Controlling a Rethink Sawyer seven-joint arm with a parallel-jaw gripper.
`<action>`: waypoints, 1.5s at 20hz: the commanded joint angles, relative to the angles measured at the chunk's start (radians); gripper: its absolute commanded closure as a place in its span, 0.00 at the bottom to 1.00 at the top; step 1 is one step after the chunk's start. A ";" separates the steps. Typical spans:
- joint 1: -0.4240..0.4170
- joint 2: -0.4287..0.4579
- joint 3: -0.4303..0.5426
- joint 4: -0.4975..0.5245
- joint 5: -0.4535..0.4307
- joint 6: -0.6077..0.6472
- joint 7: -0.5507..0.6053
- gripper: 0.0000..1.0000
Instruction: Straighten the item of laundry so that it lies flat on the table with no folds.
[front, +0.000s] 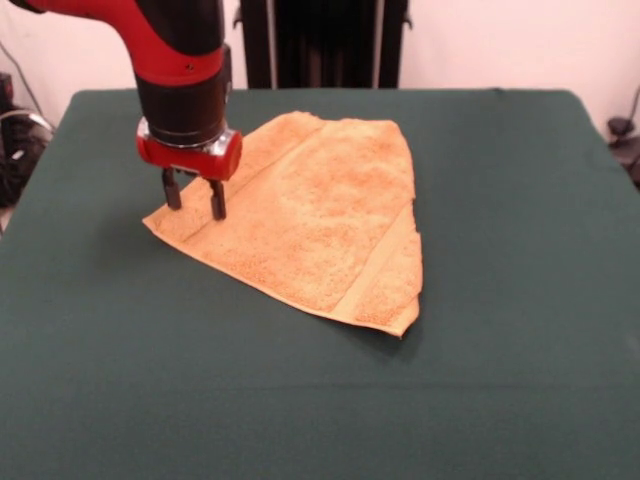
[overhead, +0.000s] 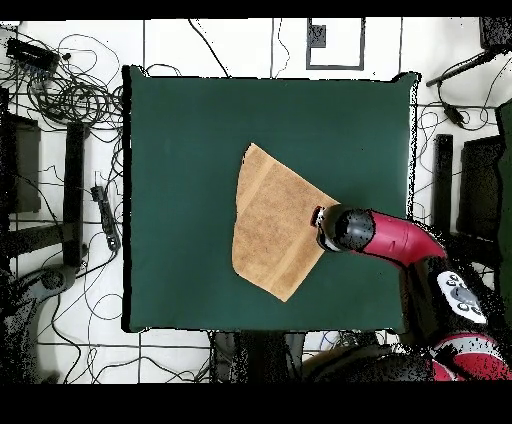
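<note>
End effector poised over a corner of the towel on the green surface.

The towel (front: 318, 215) lies near the middle of the surface (front: 500, 380), spread mostly flat but not square: in the front view it narrows toward the far side, and its right edge looks doubled over on itself, with the band stripe there kinked near the near corner. A 2nd band stripe runs along the left side. The red and black arm comes down over the towel's left corner, and the end effector (front: 194, 200) points straight down with its 2 fingers (front: 217, 199) fully open and nothing between them. The tips sit at the cloth's left band; whether they touch it or hang just above is hard to tell.
</note>
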 joint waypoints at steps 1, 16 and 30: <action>0.025 0.035 0.117 -0.022 -0.054 0.087 -0.107 0.00; -0.075 0.140 0.154 -0.054 -0.159 -0.033 -0.172 0.00; -0.083 0.158 0.175 -0.070 -0.240 -0.041 -0.124 0.00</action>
